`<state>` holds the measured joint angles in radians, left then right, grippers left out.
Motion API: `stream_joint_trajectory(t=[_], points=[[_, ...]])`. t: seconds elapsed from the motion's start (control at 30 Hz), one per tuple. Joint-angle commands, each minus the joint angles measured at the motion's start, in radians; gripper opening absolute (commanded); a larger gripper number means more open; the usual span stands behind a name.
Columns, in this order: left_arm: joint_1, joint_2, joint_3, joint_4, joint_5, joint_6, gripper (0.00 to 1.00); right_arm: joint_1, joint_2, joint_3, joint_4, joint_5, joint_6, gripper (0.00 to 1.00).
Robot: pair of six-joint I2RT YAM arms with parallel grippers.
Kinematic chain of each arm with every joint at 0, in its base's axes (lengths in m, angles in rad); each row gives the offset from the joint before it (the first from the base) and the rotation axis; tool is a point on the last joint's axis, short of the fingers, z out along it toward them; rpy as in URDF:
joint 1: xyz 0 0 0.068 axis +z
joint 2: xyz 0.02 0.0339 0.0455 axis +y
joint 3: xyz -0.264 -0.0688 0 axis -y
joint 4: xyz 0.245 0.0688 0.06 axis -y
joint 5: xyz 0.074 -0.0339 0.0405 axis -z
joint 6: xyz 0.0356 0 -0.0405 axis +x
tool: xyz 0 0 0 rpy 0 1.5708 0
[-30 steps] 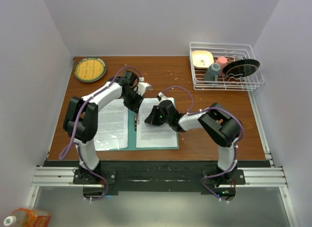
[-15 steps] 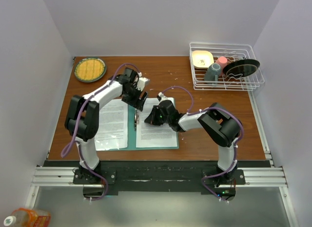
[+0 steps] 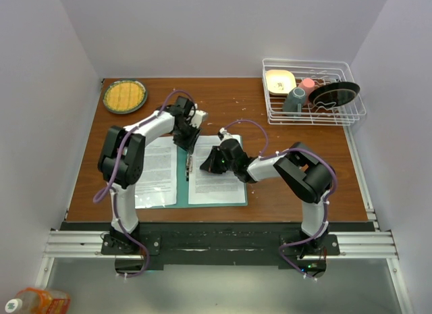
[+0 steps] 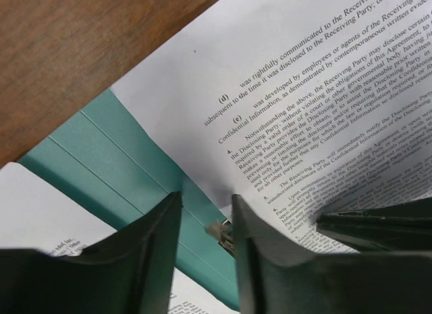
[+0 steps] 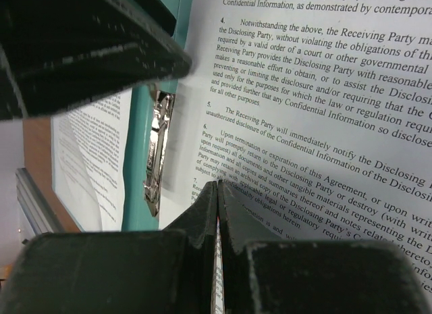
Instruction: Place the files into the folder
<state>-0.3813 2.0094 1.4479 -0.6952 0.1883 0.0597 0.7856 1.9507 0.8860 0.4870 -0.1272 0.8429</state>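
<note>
The teal folder (image 3: 182,194) lies open on the table, with the files as printed sheets on its left half (image 3: 155,173) and right half (image 3: 217,187). My left gripper (image 3: 190,141) is at the far end of the spine. In the left wrist view it (image 4: 206,216) stands open over the teal spine (image 4: 121,159), and the end of the metal clip (image 4: 223,230) shows between the fingers. My right gripper (image 3: 208,164) is shut, its tips (image 5: 217,184) resting on the right sheet (image 5: 324,125) beside the clip (image 5: 156,148).
A white wire dish rack (image 3: 314,91) with a plate, cups and a black dish stands at the back right. A round yellow plate (image 3: 124,96) sits at the back left. Walls close in the table on three sides.
The left gripper's jaws opened wide and then narrowed, staying at the far end of the spine while the left arm's elbow shifted a little. The right arm has not moved.
</note>
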Motion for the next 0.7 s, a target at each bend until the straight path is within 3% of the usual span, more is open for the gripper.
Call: stream_joint_trajectory(t=[0.0, 0.13, 0.67], points=[[0.002, 0.02, 0.045, 0.007, -0.001, -0.011, 0.26, 0.012, 0.102, -0.073, -0.301, 0.054, -0.05, 0.0], [-0.001, 0.019, 0.04, 0.002, -0.001, -0.008, 0.17, 0.012, 0.1, -0.074, -0.304, 0.055, -0.05, 0.0], [-0.001, -0.141, -0.017, -0.081, 0.059, 0.043, 0.16, 0.012, 0.12, -0.067, -0.32, 0.06, -0.044, 0.0]])
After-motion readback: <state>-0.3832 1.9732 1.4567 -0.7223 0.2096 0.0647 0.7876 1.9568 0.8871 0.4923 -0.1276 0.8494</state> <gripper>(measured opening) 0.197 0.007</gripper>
